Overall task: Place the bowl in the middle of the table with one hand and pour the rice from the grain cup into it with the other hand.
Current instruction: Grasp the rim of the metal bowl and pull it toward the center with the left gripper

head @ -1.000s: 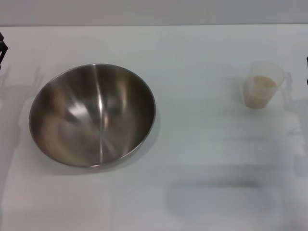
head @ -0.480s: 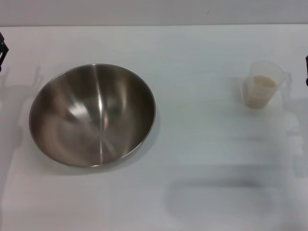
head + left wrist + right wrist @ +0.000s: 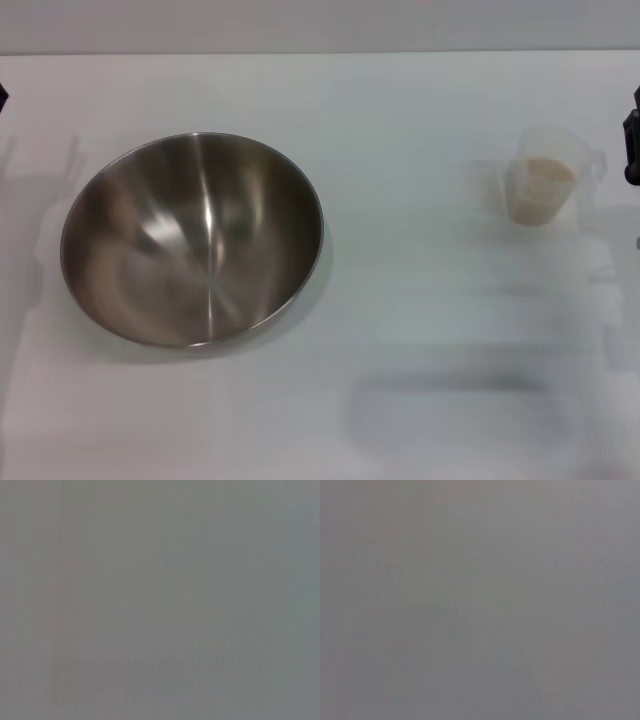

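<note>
Wrist views blank; right gripper (image 3: 632, 145) cut off.

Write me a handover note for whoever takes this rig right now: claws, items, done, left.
Left claw: barely in view at the table's left edge, holding nothing.
Right claw: at the right edge beside the small clear plastic grain cup, not gripping it.
Large stainless-steel bowl: empty, left of centre on the white table.
Beige rice: in the cup.
Done: nothing.
Left: centre bowl, pour rice.
</note>
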`<state>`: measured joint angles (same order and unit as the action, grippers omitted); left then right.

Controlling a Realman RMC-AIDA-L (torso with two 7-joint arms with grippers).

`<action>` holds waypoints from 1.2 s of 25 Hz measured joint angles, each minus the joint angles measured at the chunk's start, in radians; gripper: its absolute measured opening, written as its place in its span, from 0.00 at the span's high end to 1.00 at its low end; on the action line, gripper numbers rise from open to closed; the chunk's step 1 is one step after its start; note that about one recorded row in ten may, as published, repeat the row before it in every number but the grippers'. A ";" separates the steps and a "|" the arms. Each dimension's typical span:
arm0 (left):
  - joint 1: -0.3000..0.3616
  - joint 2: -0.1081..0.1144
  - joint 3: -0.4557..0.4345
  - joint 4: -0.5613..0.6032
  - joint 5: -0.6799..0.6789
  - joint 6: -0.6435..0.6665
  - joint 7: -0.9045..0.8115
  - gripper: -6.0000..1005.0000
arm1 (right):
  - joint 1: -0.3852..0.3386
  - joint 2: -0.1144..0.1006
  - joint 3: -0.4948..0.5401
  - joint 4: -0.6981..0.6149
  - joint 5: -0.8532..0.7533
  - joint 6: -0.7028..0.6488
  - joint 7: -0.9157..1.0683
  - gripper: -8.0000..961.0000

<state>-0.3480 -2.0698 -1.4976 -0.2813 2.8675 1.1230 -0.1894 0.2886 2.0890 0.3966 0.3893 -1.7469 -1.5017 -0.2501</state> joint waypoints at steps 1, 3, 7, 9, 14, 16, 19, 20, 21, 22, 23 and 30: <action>0.000 0.000 -0.006 0.000 0.000 0.000 0.002 0.17 | 0.000 0.000 0.000 0.000 0.000 0.000 0.000 0.48; 0.000 0.000 -0.009 0.001 0.000 0.001 0.003 0.17 | 0.004 0.000 -0.001 0.000 0.001 0.000 0.000 0.48; 0.004 0.001 -0.013 0.001 -0.001 0.002 0.005 0.17 | 0.013 0.001 -0.001 0.000 0.002 0.006 0.000 0.48; 0.005 0.002 -0.013 0.000 -0.001 0.002 0.005 0.17 | 0.015 0.000 -0.001 0.000 0.002 0.007 0.000 0.48; -0.003 0.002 -0.016 0.004 0.000 -0.004 0.006 0.18 | 0.024 0.000 -0.001 0.000 0.002 0.028 0.000 0.48; -0.008 0.001 -0.025 0.006 -0.001 -0.014 0.006 0.18 | 0.027 0.000 -0.001 0.000 0.002 0.032 0.000 0.48; -0.010 0.000 -0.034 0.004 -0.001 -0.023 0.006 0.18 | 0.031 0.000 -0.002 0.000 0.001 0.034 0.000 0.48; -0.008 0.000 -0.037 0.004 -0.001 -0.023 0.006 0.18 | 0.034 0.000 -0.002 0.000 0.001 0.035 0.000 0.48; -0.008 0.000 -0.037 0.004 -0.001 -0.023 0.006 0.18 | 0.034 0.000 -0.002 0.000 0.001 0.035 0.000 0.48; -0.007 0.000 -0.037 0.004 -0.001 -0.023 0.006 0.18 | 0.035 0.000 -0.002 0.000 0.001 0.035 0.000 0.48; -0.006 0.000 -0.038 0.004 -0.001 -0.023 0.007 0.18 | 0.036 0.000 -0.002 0.000 0.001 0.036 0.000 0.48; 0.002 0.000 -0.034 -0.001 0.001 -0.021 0.005 0.18 | 0.041 0.000 -0.003 0.003 0.000 0.056 0.000 0.48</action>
<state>-0.3460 -2.0697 -1.5313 -0.2825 2.8681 1.1017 -0.1848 0.3297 2.0892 0.3931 0.3918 -1.7471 -1.4455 -0.2500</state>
